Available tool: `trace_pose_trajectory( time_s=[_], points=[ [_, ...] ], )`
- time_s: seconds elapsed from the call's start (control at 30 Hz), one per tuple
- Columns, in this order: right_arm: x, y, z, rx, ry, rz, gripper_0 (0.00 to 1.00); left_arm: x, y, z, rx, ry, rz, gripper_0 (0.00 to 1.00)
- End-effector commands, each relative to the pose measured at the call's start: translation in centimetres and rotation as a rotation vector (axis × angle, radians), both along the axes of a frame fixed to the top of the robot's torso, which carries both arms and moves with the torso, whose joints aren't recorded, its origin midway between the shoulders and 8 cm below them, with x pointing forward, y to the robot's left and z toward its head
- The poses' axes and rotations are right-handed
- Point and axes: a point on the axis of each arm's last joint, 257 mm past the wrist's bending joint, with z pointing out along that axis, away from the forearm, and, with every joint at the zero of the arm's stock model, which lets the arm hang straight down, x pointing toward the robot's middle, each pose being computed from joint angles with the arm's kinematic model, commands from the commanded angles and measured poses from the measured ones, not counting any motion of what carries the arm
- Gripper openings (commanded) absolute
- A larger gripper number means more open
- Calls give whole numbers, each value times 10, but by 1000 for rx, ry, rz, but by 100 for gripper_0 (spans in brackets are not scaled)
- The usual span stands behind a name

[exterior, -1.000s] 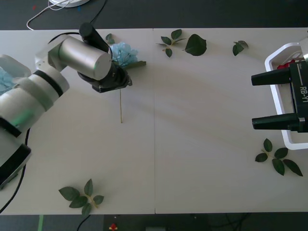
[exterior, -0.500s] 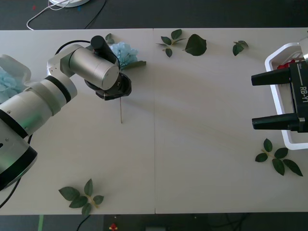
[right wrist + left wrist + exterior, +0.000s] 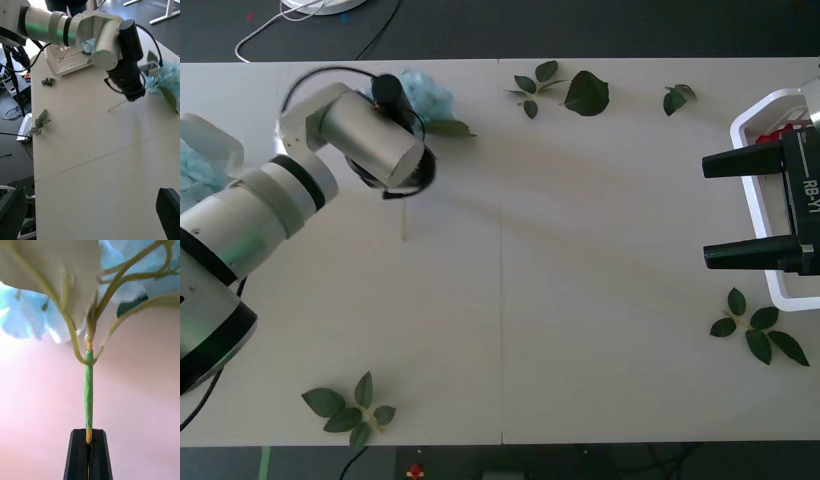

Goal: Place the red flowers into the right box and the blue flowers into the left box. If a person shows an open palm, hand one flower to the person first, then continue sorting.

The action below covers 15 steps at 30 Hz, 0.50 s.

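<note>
Now the left gripper (image 3: pixel 88 450) was closed on the stem of a blue flower (image 3: pixel 426 96) over the desk (image 3: pixel 580 300); next it needed carrying to the left box (image 3: pixel 205 140); the right gripper (image 3: pixel 710 210) waited open.

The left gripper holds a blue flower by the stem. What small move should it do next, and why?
Probably carry it toward the left box. The left gripper is shut on the stem of the blue flower, near the table's far edge, and the box at the table's left end already holds blue blooms. The right gripper waits open near the right box.
</note>
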Motion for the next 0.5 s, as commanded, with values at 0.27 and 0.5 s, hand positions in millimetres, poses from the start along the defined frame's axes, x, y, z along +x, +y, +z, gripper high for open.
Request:
trace_pose_trajectory(
  time_s=[0.27,0.5],
  points=[
    [-9,8,-1,11,-13,37,100,19,117,201,-64,-208,258,0],
    [-9,8,-1,11,-13,37,100,-35,173,299,-110,-271,353,0]
  ],
)
